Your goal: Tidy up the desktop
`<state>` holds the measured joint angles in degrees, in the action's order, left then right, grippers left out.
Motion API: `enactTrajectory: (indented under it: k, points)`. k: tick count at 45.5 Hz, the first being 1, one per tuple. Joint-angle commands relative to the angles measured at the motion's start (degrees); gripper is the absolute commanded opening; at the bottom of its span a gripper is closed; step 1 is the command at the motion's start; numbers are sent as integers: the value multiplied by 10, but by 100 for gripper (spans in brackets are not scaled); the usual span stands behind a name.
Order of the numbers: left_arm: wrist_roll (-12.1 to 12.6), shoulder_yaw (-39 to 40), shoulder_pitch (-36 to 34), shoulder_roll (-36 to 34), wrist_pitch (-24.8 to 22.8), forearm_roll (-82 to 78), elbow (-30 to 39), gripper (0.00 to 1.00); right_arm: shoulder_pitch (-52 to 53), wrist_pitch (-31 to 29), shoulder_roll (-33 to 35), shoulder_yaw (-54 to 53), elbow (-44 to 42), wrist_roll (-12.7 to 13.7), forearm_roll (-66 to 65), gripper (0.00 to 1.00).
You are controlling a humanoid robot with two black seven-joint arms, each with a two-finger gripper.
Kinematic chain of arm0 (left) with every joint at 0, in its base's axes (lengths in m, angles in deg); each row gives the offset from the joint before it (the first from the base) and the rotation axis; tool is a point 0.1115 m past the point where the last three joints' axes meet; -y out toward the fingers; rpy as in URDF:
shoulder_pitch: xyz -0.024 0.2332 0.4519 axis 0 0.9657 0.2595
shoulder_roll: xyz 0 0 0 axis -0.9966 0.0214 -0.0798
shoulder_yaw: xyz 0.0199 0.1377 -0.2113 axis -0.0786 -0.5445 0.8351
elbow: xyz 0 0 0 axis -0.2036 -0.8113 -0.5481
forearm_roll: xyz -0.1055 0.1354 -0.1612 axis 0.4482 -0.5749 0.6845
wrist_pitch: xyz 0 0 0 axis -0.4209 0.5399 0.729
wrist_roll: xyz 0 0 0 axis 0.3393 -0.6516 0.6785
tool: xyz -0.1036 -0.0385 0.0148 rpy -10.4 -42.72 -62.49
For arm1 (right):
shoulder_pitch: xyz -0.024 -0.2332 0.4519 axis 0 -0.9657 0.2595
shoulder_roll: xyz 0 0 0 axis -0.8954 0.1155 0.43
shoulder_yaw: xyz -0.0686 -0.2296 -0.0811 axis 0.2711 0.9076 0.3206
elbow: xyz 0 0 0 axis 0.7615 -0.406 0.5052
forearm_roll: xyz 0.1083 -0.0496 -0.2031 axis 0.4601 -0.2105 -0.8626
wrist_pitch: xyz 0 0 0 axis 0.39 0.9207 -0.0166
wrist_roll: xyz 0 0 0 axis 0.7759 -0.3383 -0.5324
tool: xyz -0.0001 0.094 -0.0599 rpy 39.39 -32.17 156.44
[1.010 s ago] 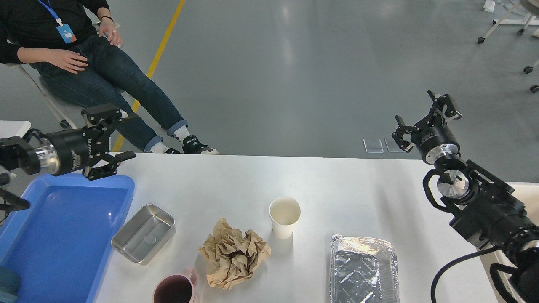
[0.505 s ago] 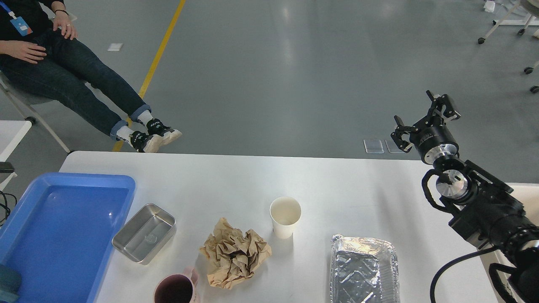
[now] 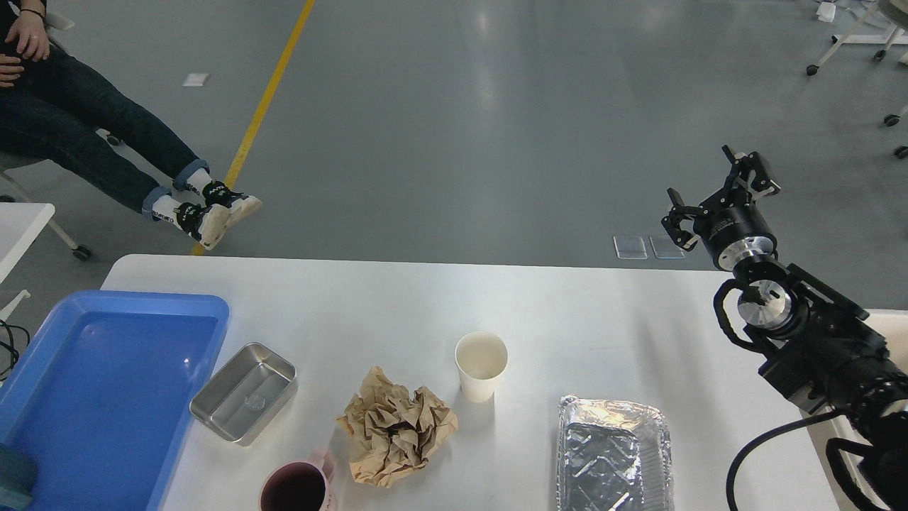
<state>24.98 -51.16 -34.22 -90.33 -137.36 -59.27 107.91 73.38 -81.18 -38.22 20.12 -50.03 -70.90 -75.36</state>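
Note:
The white desktop [image 3: 582, 319] fills the lower part of the head view. On it lie a crumpled brown paper ball [image 3: 396, 428], a white paper cup [image 3: 481, 365] standing upright, a steel tin [image 3: 243, 392], a foil tray [image 3: 613, 454] and a pink mug [image 3: 298, 488] at the front edge. My right gripper [image 3: 718, 186] is open and empty, raised above the desktop's far right corner. My left gripper is out of view.
A blue plastic tray [image 3: 106, 397], with a dark teal object in its front left part, sits on the left end of the desktop. A cream bin edge [image 3: 883, 323] shows at the right. A seated person's legs [image 3: 106, 163] are beyond the far left corner.
My left arm and gripper have withdrawn out of view to the left. The seated person has rolled away to the left. My right gripper has barely shifted.

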Motion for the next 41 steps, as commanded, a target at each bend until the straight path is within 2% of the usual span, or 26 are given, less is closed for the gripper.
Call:
enactTrajectory:
  k: [1,5,15,19,25,31,35,41]
  points:
    - [-35,-7,-39,-1,0,-1,0,96,3,0,0,0,0,0,-1,100]
    - [-52,-14,-61,0,0,-2,1,96,4,0,0,0,0,0,-1,100]
    - [-49,-50,-64,8,2,-29,8,95,4,0,0,0,1,1,-1,100]
    - [-42,-61,-63,26,44,-62,15,94,4,0,-3,0,1,1,-1,100]
    - [-25,-85,-62,64,146,-91,29,94,7,2,-5,0,1,1,-1,100]
    - [24,-95,-57,102,216,-93,51,94,8,3,-4,0,1,1,-1,100]
    - [50,-102,-56,118,244,-97,71,94,8,3,-1,0,2,1,-1,100]
    - [36,-106,-56,140,263,-133,100,94,8,3,1,0,4,1,-1,100]
